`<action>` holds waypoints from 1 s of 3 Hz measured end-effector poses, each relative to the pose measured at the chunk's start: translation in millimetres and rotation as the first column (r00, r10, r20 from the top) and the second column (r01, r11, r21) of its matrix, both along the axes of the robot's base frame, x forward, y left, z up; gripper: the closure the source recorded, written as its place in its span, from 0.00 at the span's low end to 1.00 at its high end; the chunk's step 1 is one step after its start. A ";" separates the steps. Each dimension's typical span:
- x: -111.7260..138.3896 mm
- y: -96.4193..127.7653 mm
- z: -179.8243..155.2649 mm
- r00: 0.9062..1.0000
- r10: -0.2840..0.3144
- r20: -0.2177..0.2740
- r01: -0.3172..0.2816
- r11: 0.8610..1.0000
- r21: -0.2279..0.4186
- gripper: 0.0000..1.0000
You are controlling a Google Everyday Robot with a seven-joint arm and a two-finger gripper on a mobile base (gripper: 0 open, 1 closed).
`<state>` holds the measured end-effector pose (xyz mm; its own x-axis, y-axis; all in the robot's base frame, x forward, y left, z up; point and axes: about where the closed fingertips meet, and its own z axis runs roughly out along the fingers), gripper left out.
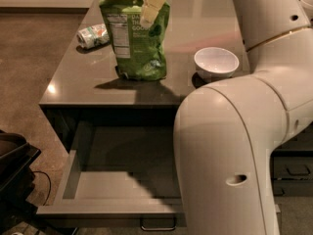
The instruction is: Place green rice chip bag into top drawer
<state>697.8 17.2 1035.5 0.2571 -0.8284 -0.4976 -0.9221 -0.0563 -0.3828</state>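
The green rice chip bag [142,50] stands upright on the grey counter [78,82], its white nutrition panel facing front left. My gripper [150,5] comes down from the top edge of the view and overlaps the bag's upper edge at its right half. Whether it touches the bag is not clear. The top drawer [105,187] is pulled open below the counter's front edge, its pale grey inside bare. Its dark bar handle [157,225] shows at the bottom. My arm [234,146] hides the drawer's right part.
A white bowl [216,61] sits on the counter right of the bag. A small crushed green-white can [93,35] lies to the bag's left. Dark drawers with handles [293,170] are at the lower right. A dark object [12,165] is on the floor at left.
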 end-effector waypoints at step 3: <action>0.1 0.2 -0.6 1.000 0.000 -0.001 0.000 1.000 0.000 0.42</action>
<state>697.9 17.4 1035.0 0.2567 -0.8285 -0.4977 -0.9226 -0.0566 -0.3816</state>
